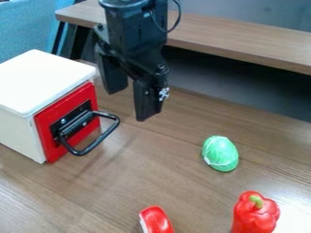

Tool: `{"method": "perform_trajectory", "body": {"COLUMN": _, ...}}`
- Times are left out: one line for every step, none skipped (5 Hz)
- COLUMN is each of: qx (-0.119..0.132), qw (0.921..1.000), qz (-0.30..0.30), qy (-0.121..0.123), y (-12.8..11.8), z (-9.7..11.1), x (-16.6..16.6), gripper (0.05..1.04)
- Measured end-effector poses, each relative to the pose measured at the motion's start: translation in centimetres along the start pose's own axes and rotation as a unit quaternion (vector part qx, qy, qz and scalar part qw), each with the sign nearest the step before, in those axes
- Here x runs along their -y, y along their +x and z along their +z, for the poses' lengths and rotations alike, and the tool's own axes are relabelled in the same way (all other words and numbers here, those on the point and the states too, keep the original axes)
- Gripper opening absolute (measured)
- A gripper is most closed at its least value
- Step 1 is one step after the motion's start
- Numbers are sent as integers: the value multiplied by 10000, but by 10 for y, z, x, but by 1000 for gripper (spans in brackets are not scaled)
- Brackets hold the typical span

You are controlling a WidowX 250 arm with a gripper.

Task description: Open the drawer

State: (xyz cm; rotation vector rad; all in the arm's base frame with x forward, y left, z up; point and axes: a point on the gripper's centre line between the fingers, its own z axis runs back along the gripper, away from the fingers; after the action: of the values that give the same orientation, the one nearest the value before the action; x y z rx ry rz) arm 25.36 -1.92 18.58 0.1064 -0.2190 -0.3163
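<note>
At the near edge of the wooden tabletop (121,191), toward the right, a red toy pepper (255,214) with a green stem stands partly cut off by the bottom of the view. Near it, toward the middle, lies a red object with a white edge (156,220), also cut off; its kind cannot be determined. Farther in, on the right, a green, egg-shaped item with pale lines (220,154) rests on the wood.

The drawer (54,124) is at the left, its red front set in a white box (42,82). The front sits against the box, with the drawer in the closed position. Its black looped handle (113,129) projects outward over the tabletop.

The black gripper (131,103) hangs beyond the handle and toward the right of the box, apart from both. The arm (137,32) enters at the top edge and runs downward, nearly upright. The fingers point down, spread wide, with wood visible between them. The finger on the picture's right reaches lower in the view; the other is nearer the box. A small whitish patch marks the right-hand one. Exact height above the tabletop cannot be determined.

Behind the arm, a wooden ledge (243,43) crosses the view above a dark recess. Blue fabric (27,27) occupies the far left corner.
</note>
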Motion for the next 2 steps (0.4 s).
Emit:
{"method": "perform_trajectory", "body": {"qx": -96, "qw": 10000, "qz": -7, "qy": -26, "y": -1, "z": -5, "x": 1, "gripper": 999}}
{"method": "perform_trajectory", "body": {"qx": -110, "qw": 9999, "qz": -23, "qy": -36, "y": 0, "z": -6, "x": 1, "gripper": 999}}
